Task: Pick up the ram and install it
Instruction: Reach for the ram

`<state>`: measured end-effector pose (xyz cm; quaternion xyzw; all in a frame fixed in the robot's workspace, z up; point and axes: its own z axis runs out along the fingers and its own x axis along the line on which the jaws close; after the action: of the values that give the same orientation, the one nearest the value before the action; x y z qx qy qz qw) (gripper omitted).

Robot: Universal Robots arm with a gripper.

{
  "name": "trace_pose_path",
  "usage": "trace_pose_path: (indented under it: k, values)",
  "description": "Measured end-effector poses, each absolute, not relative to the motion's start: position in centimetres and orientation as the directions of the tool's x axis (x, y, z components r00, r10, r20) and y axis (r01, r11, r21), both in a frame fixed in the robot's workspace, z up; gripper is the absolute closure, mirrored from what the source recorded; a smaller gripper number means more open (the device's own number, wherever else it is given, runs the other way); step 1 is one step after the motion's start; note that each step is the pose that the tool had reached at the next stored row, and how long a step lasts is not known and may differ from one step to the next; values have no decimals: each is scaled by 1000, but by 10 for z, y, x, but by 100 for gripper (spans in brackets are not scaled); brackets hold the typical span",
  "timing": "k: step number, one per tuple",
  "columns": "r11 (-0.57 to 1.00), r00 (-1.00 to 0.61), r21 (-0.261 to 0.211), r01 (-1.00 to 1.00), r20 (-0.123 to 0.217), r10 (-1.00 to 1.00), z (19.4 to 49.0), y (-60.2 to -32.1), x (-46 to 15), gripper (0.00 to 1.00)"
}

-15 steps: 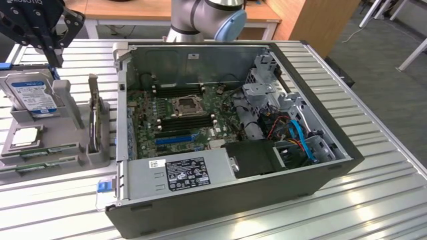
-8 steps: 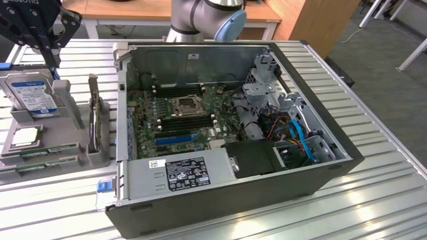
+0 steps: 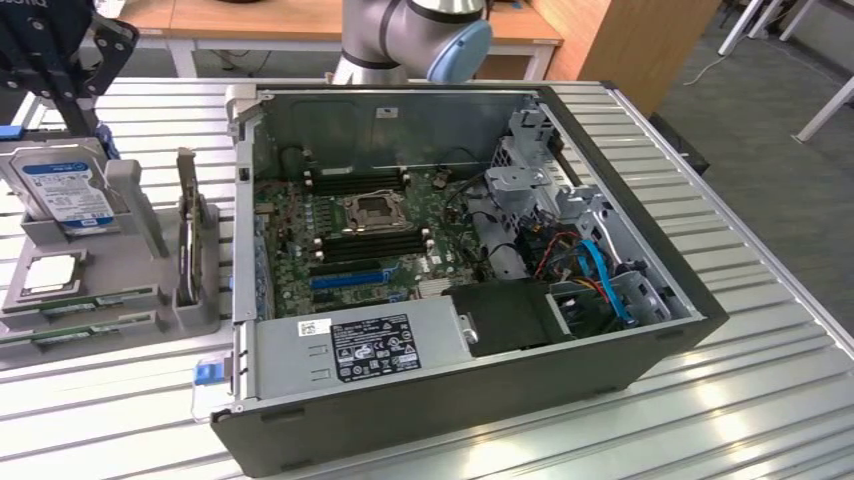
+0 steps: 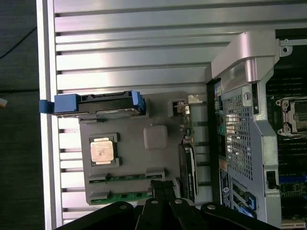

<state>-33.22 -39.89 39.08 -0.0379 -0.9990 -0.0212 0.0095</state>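
Glossy ribbed metal table [image 3: 774, 400], matt grey plastic holder [image 4: 129, 158], green circuit-board ram [image 4: 125, 195], matt dark case [image 3: 507, 400].

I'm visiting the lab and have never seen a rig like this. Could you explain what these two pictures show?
The machine is a robot arm, grey with a blue cap, rising behind an open computer case on a slatted metal table. One picture comes from a camera standing off to the side. The other comes from a camera on the arm's wrist, looking down past its gripper, a dark claw that is shut with nothing in it.

Inside the case you can see the green motherboard. Beside the case, on the exterior view's left, a grey holder carries spare parts: a hard drive, a processor chip, an upright card and two green ram sticks. The gripper hovers over that holder, close to the ram sticks, which lie in their slots.
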Motion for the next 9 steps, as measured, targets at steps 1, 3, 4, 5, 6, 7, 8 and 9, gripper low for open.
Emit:
trace_pose_path:
  k: [1,3,4,5,6,7,8,9]
  values:
    - [996,-997,42,76,21,75,391,-399,-335,90]
    - [996,-997,42,76,21,75,391,-399,-340,90]
    - [996,-997,42,76,21,75,391,-399,-343,90]
    - [996,-997,42,76,21,75,391,-399,-345,90]
    - [996,-997,42,76,21,75,391,-399,-348,90]
    - [996,-997,42,76,21,75,391,-399,-350,90]
    - [996,-997,42,76,21,75,391,-399,-352,90]
    - [996,-997,42,76,21,75,391,-399,-354,90]
